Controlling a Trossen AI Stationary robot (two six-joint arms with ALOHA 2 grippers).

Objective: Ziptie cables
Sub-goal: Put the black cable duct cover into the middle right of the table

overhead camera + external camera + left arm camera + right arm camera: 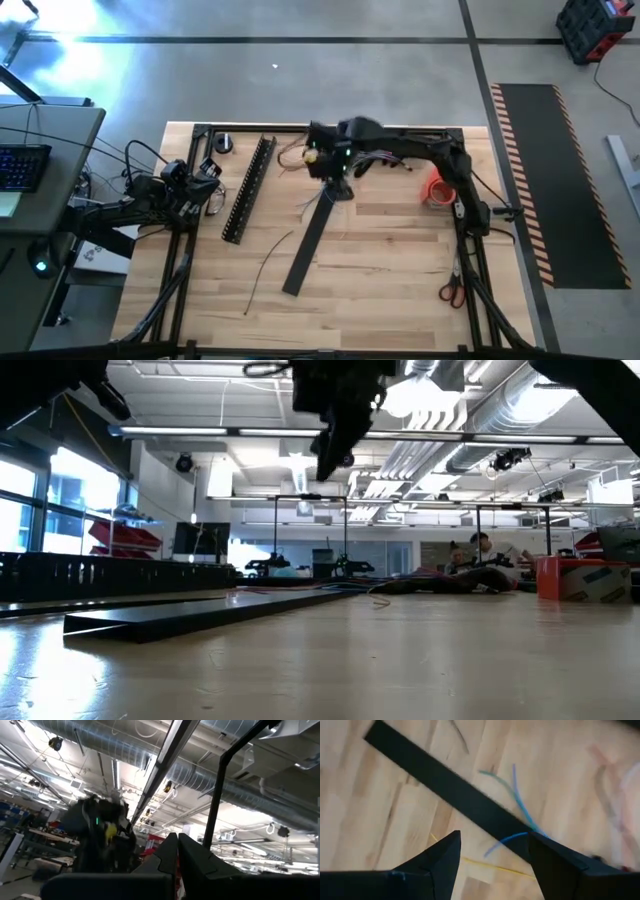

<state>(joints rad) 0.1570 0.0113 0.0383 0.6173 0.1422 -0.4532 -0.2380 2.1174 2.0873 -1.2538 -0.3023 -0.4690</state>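
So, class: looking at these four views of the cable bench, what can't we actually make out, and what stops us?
- The cables: right wrist view, a gripper finger covers part of them.
- Right gripper: fingers apart, nothing visibly between them.
- Left gripper: faces the ceiling, so shows no table.
- Scissors: high view, too small for detail.
- Low view: people far behind, too small.

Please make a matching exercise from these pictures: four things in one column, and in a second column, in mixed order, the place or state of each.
Things:
1. left pincer
2. right pincer
3. flat black strip
4. scissors

Place or state:
A. lies slanted near the table's middle
B. shut, at the table's left edge
C. near the table's right edge, close to the front
D. open, hanging above thin wires and the strip

Pairs: 1-B, 2-D, 3-A, 4-C
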